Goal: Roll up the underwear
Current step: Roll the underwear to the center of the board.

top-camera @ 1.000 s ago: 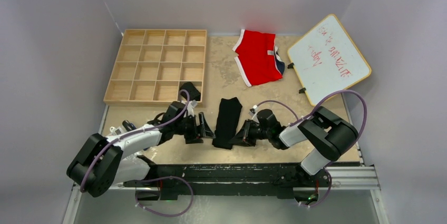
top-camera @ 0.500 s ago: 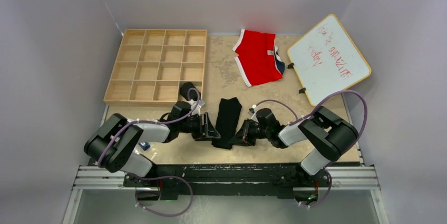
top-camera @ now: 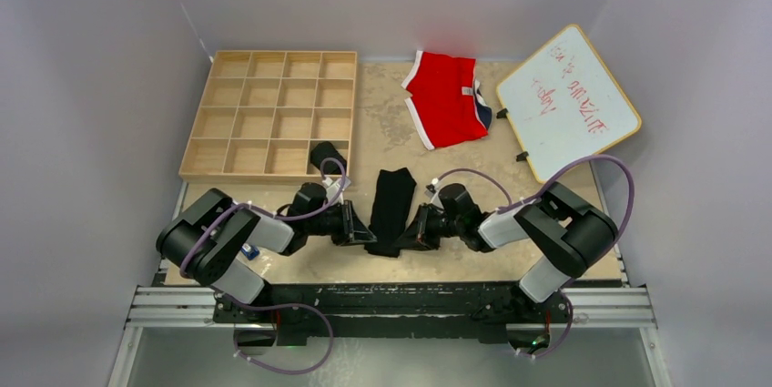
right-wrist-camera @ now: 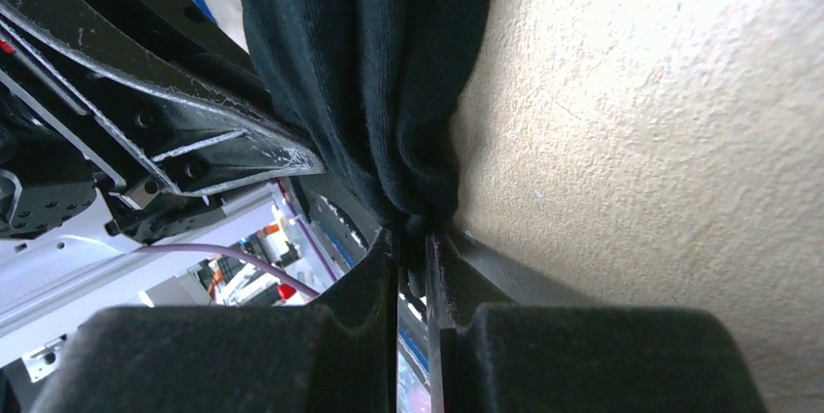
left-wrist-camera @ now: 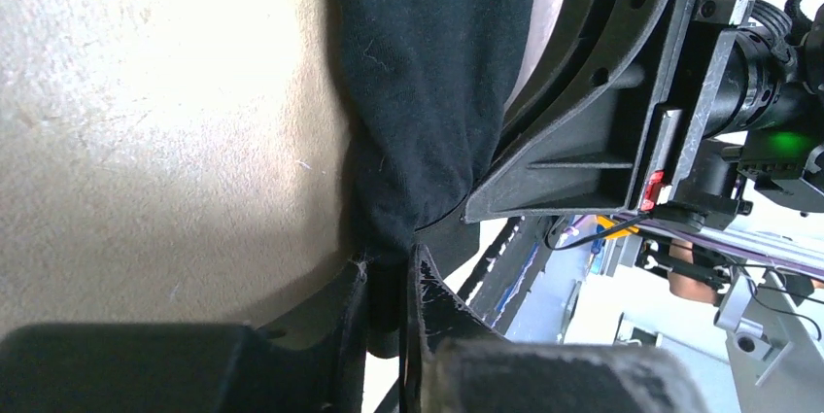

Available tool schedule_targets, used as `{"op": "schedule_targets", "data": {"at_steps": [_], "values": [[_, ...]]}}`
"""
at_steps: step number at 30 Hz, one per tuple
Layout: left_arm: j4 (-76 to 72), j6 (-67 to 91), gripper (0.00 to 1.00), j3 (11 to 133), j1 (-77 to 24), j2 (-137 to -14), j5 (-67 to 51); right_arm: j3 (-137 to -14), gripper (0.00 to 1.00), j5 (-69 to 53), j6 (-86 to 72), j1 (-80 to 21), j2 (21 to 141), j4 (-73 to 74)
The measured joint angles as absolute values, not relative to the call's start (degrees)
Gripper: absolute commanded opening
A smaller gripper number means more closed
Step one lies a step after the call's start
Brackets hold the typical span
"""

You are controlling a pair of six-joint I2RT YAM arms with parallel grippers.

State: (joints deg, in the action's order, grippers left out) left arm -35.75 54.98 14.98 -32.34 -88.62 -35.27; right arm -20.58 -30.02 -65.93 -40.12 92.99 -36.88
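A black underwear (top-camera: 391, 209) lies folded into a long narrow strip on the table, running away from the arms. My left gripper (top-camera: 365, 234) is shut on its near left corner, where the cloth bunches between the fingertips (left-wrist-camera: 389, 272). My right gripper (top-camera: 407, 236) is shut on the near right corner, and the ribbed fabric (right-wrist-camera: 369, 63) is pinched at its tips (right-wrist-camera: 413, 243). The two grippers face each other across the strip's near end. A second black bundle (top-camera: 327, 156) sits at the near right corner of the wooden tray.
The wooden grid tray (top-camera: 269, 114) stands at the back left. Red briefs with white trim (top-camera: 446, 97) lie at the back centre. A whiteboard (top-camera: 566, 97) leans at the back right. The table's near edge and the metal rail (top-camera: 391, 300) run just in front of the grippers.
My left gripper has moved right to the strip's near left corner and closed on it. The right gripper has stayed shut on its corner.
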Motion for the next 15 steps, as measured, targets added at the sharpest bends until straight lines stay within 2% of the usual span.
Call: {"op": "schedule_targets", "data": {"at_steps": [3,8,13,15], "values": [[-35.7,55.0,0.0,15.0,-32.3,-88.6,-35.3,-20.7,0.21,-30.1,-65.3,-40.1,93.0,-36.7],[-31.0,54.4,0.0,16.6,-32.4,-87.3,-34.6,-20.7,0.49,-29.2,-61.2,-39.3,88.5,-33.4],[-21.8,51.7,0.0,20.2,-32.4,-85.4,-33.8,-24.5,0.58,-22.4,-46.0,-37.4,75.6,-19.6],[-18.7,50.9,0.0,21.6,-32.4,-85.2,-33.8,-26.4,0.64,-19.9,-39.3,-37.2,70.7,-18.0]]}}
